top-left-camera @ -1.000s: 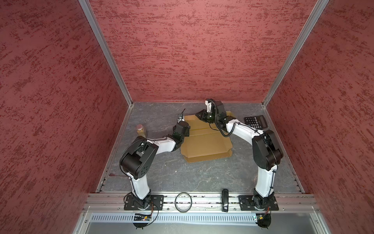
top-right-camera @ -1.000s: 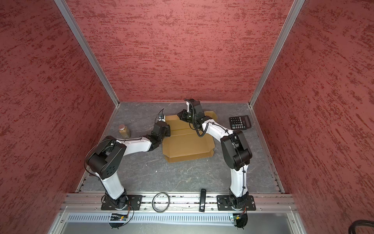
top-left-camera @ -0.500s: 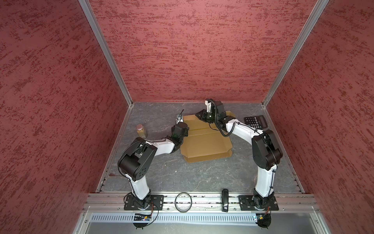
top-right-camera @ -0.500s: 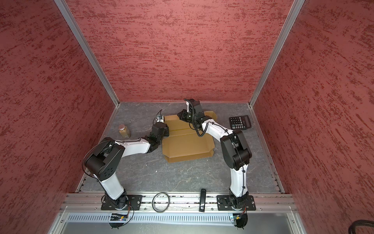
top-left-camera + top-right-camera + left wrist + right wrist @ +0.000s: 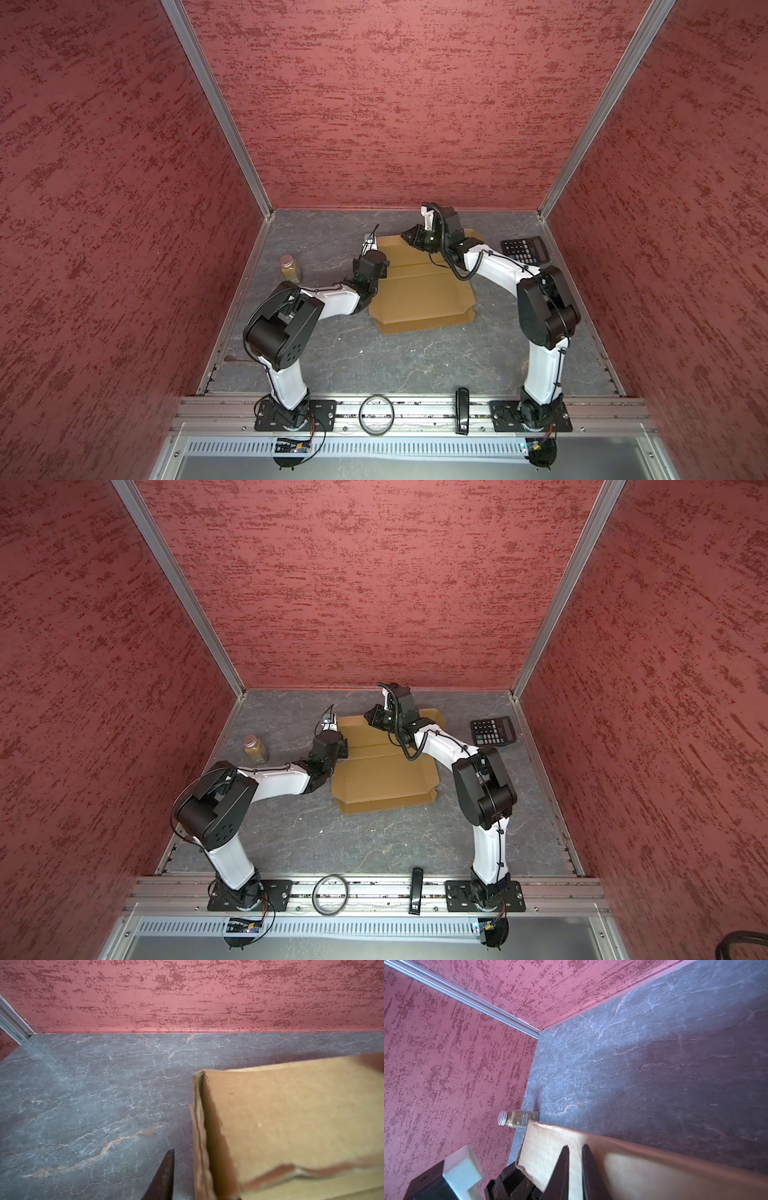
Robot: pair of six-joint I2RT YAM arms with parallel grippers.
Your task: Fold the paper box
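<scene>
Right hand [image 5: 575, 1147] pinches rear flap [image 5: 654, 1167] of the paper box [image 5: 419, 291]; left hand [image 5: 374, 253] at side wall [image 5: 199, 1126], its grip I cannot tell.

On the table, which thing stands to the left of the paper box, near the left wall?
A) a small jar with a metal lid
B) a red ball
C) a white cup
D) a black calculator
A: in both top views the small jar stands left of the paper box, while the calculator lies on the right of it.
</scene>
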